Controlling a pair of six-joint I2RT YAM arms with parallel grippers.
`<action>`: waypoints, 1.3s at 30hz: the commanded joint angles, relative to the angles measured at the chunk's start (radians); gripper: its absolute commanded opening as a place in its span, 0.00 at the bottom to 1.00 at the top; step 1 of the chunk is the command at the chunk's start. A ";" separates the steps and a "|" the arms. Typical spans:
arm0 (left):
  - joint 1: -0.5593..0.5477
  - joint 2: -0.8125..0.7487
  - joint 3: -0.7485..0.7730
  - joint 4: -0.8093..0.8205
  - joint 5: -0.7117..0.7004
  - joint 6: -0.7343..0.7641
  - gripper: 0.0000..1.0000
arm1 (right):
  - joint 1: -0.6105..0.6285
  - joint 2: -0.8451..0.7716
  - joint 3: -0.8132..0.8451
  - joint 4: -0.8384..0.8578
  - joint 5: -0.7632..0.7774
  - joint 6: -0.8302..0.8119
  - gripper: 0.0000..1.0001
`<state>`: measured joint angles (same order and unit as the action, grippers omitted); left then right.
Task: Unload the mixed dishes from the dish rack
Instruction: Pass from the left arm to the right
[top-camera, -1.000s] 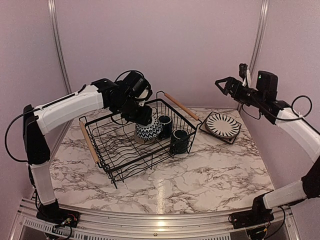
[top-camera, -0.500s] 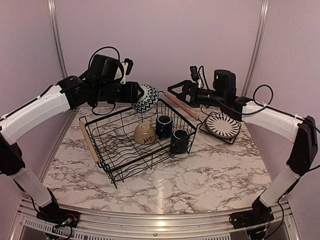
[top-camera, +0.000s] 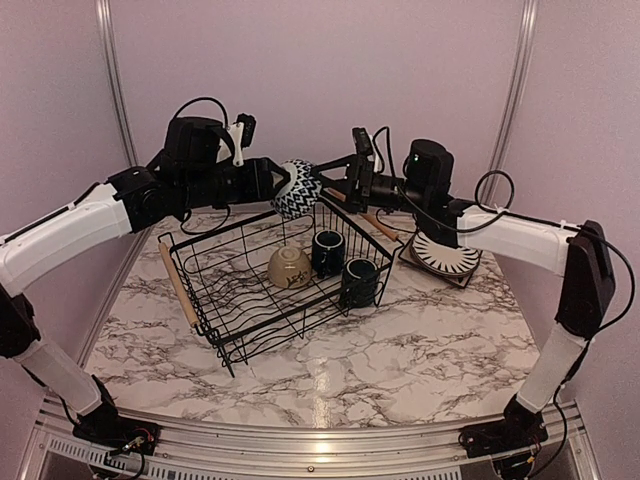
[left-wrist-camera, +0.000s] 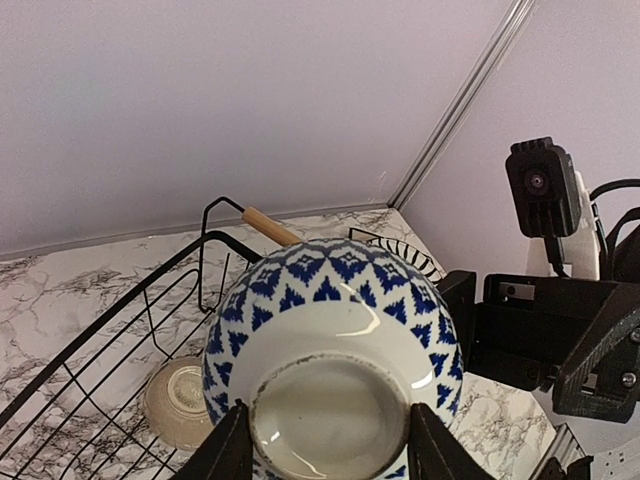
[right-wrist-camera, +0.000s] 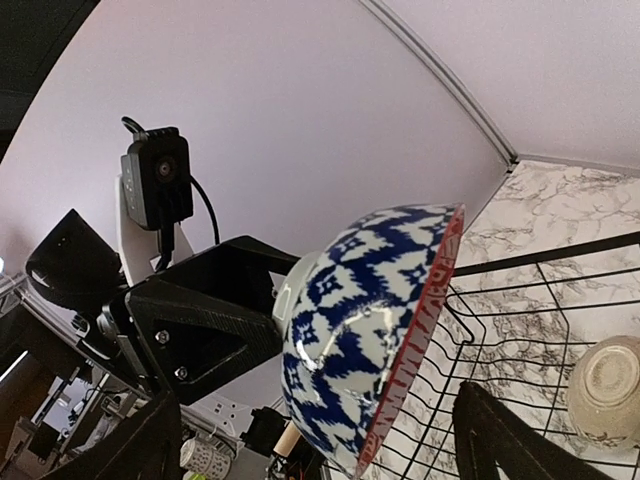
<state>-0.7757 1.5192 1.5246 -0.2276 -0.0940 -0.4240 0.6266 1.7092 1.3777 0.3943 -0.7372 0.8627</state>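
My left gripper (top-camera: 273, 186) is shut on the foot of a blue-and-white patterned bowl (top-camera: 298, 189) and holds it on its side, high above the far edge of the black wire dish rack (top-camera: 214, 292). In the left wrist view the fingers (left-wrist-camera: 226, 449) clamp the bowl's (left-wrist-camera: 330, 310) base ring. My right gripper (top-camera: 332, 181) is open just right of the bowl; in the right wrist view its jaws stand wide on either side of the bowl (right-wrist-camera: 375, 320), not touching it. In the rack sit a cream bowl (top-camera: 290, 267) and two dark mugs (top-camera: 329, 251) (top-camera: 360, 282).
A black-and-white striped plate (top-camera: 446, 250) lies on the marble table right of the rack, on top of another plate. The rack's wooden handles (top-camera: 180, 285) (top-camera: 362, 211) stick out on its left and far right sides. Pale walls enclose the back and sides.
My left arm lifted the patterned bowl higher above the rack, bringing the cream bowl into full view. My right arm swung left and closed in on the held bowl.
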 joint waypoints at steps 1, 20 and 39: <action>0.010 -0.034 -0.021 0.135 0.055 -0.038 0.14 | 0.024 0.024 0.033 0.188 -0.069 0.127 0.87; 0.017 -0.031 -0.089 0.216 0.119 -0.078 0.17 | 0.027 0.061 0.010 0.420 -0.107 0.281 0.00; 0.021 -0.216 -0.227 0.218 -0.030 0.055 0.99 | -0.127 -0.291 0.075 -0.491 0.337 -0.405 0.00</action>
<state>-0.7601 1.3319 1.3228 -0.0242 -0.0669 -0.4137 0.5804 1.5509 1.3975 0.1455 -0.6369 0.6933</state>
